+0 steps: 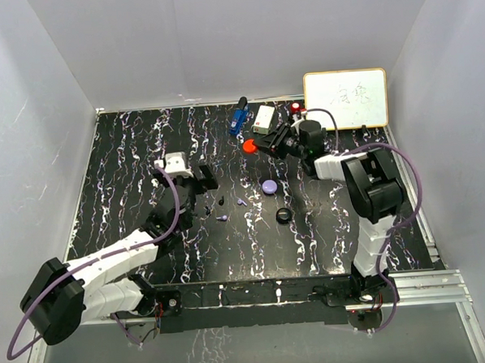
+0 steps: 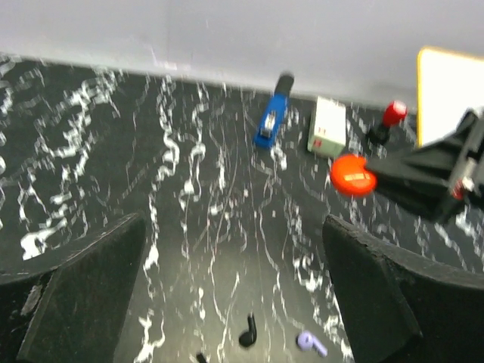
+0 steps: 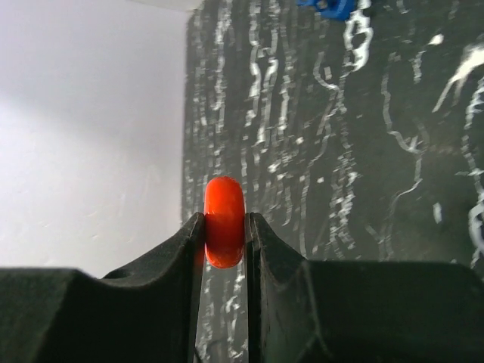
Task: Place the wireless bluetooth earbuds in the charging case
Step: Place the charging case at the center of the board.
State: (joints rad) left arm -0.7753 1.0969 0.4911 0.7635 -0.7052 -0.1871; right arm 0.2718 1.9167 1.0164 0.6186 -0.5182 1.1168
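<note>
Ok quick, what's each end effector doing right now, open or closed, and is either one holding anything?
Left end effector: open, holding nothing.
Right end effector: closed on the red round case.

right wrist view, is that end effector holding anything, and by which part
The right end effector is shut on the red round case, pinching its two flat faces, edge-on to the camera. The left end effector is open and empty.
</note>
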